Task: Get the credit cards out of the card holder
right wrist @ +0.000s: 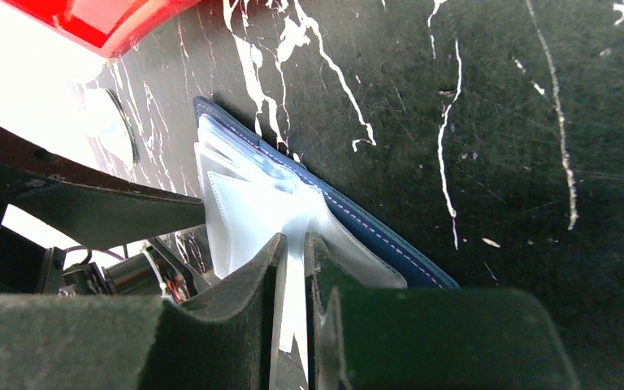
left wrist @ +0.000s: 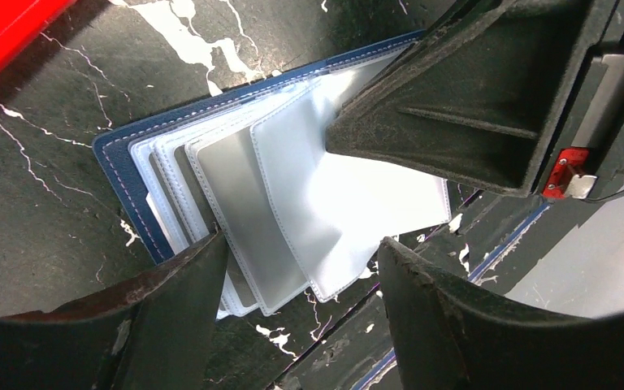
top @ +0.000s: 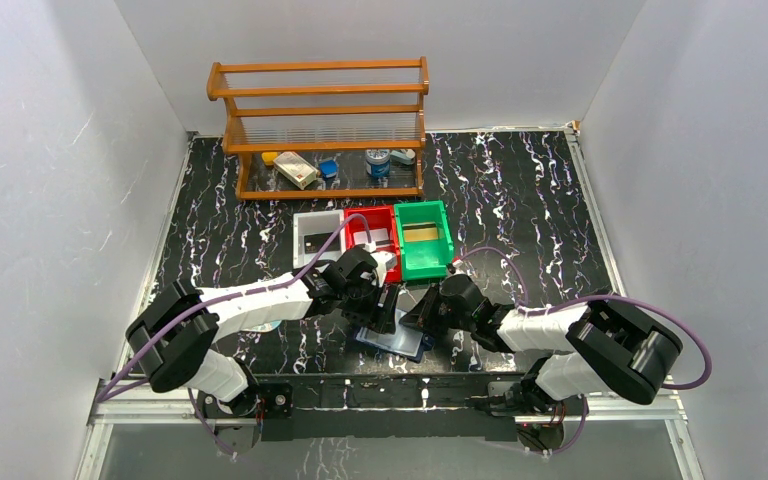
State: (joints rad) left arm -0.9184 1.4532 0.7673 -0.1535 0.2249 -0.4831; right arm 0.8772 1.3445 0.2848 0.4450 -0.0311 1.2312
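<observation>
marbled table [top: 520, 200], card holder [left wrist: 123, 151] under left jaws, pinched by right jaws

A wooden rack [top: 320, 120] is set at the back of the marbled table [top: 520, 200], a box [top: 297, 170] and a can [top: 378, 163] on its lowest shelf. Before it, a grey bin [top: 317, 217], a red bin [top: 370, 211] and a green bin [top: 425, 263] are lined up.

Top view: card holder [top: 396, 341] largely covered by the left gripper [top: 376, 320] and right gripper [top: 417, 318] above it. Left wrist view: the right gripper's finger hides its corner. Right wrist view: plastic sleeve [right wrist: 280, 207] pinched between the fingers [right wrist: 240, 292] leaves the frame; red bin [right wrist: 130, 20] beyond is glare-washed.
</observation>
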